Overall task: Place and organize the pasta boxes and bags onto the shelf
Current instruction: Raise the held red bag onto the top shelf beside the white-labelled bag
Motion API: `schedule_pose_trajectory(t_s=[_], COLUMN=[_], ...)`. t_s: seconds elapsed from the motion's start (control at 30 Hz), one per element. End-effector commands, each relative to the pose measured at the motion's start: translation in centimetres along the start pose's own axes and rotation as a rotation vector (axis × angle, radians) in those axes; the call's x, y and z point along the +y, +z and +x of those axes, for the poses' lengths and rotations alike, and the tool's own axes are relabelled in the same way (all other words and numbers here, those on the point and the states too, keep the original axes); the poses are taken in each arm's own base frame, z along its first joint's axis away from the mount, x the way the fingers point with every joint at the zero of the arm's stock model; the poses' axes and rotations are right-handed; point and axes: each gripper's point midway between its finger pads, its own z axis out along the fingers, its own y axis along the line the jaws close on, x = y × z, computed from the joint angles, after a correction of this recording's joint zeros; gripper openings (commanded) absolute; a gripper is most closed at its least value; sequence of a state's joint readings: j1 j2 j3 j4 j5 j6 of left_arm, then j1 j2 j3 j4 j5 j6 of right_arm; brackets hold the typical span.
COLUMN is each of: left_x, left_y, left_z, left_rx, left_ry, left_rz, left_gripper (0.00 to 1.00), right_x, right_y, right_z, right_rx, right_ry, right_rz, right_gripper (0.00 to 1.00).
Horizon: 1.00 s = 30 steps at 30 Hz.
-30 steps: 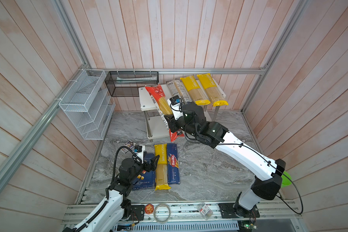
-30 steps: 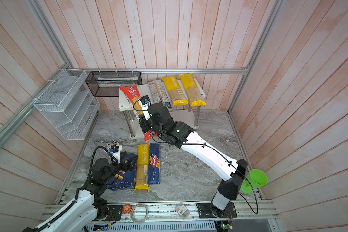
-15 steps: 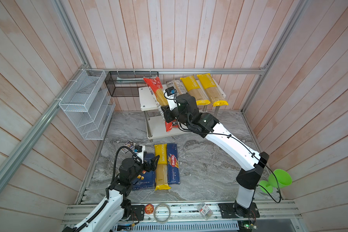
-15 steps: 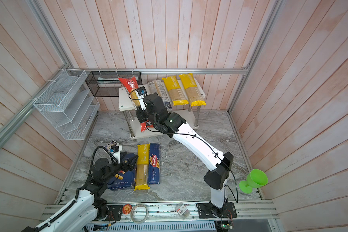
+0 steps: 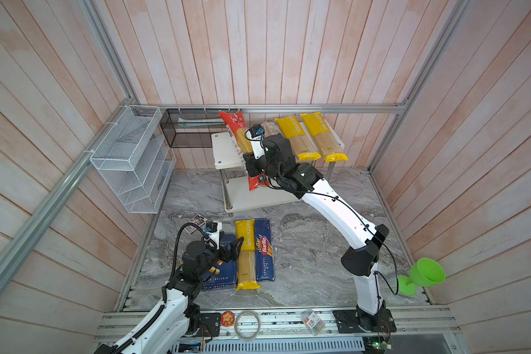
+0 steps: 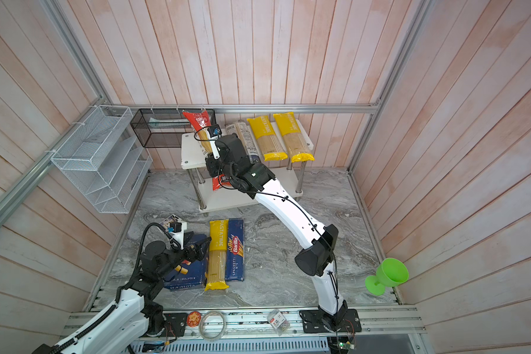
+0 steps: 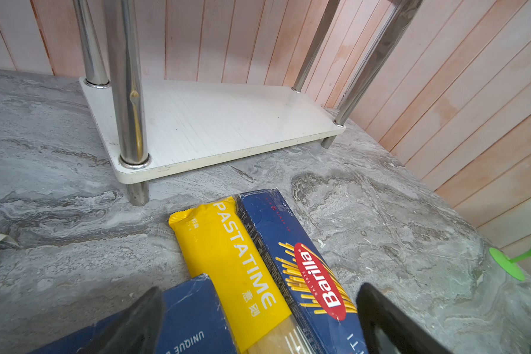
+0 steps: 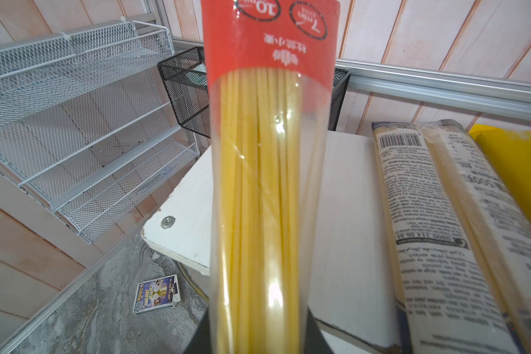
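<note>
The right gripper (image 8: 259,332) is clamped on the red bag (image 5: 238,131), which stands steeply tilted over the bare end of the shelf (image 5: 224,150), on its top board. The bag's top end leans toward the wall behind the shelf, and its bottom end hangs below the shelf's front edge. Whether that end touches the edge I cannot tell, as the wrist hides it.

A white-labelled bag (image 8: 436,214) and two yellow bags (image 5: 298,139) already lie side by side on the shelf top. In front of the shelf, a third yellow bag (image 5: 247,254), a narrow box (image 5: 264,249) and a wide box (image 5: 219,272) wait on the table. The left gripper (image 7: 259,294) hovers over them with its jaws wide apart and nothing in them.

To do this well, I would:
- lift the low end clear of the shelf's front edge
- level the bag parallel to its neighbours
- lower it flat beside the labelled bag
- let go only once it rests
</note>
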<state>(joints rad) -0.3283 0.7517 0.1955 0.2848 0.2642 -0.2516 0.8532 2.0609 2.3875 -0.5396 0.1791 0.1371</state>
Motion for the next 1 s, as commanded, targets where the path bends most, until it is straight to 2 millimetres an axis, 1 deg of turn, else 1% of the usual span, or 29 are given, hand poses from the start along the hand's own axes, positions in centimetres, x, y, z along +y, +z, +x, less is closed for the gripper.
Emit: schedule_pose_trajectory(t_s=[0.0,0.17,0.33,0.53,0.8,0.87,0.97], left_x=[-0.4,-0.4,-0.4,-0.4,-0.4,-0.4,-0.4], left_y=[0.0,0.0,0.0,0.0,0.0,0.0,0.0], left_z=[-0.2,-0.2,-0.2,-0.2,-0.1,-0.1,-0.1], left_rx=[-0.013,-0.012,-0.012,-0.013,-0.011,-0.011,-0.012], left_ry=[0.014,0.012,0.013,0.012,0.011,0.010,0.011], left_rz=[0.023,0.023,0.023,0.022,0.022,0.020,0.022], left_gripper=[1.00,1.00,1.00,1.00,1.00,1.00,1.00], right_x=[-0.8,-1.7,-2.5,-3.0,-4.0,-4.2,-4.4], right_y=[-2.6,-2.1,-1.4,-0.3,0.4,0.7,1.0], right_z=[-7.1,-7.3,-7.2,-6.7,-7.0,-7.0,-7.2], right_rx=[-0.224,-0.240,-0.241,-0.236,-0.261,-0.265,-0.277], right_ry=[0.059,0.074,0.089,0.106,0.130,0.135,0.141], right_rz=[-0.009,0.010,0.025,0.022,0.034,0.038,0.045], right_gripper=[0.22,0.23,0.26,0.28,0.31,0.35,0.38])
